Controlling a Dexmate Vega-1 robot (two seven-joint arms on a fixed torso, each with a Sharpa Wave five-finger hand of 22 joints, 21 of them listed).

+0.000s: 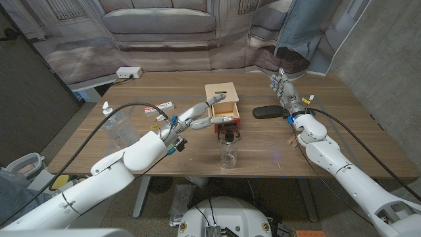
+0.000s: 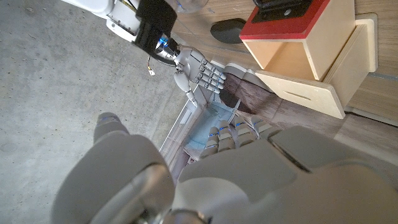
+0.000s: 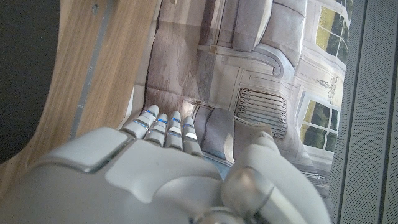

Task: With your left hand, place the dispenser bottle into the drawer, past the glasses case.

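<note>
One bottle stands upright on the table, just in front of the open drawer, below and right of the empty, spread left hand, which is nearer.

Clear plastic dispenser bottle, wooden table

The wooden table bears a drawer box, dispenser bottle, glasses case.
</note>
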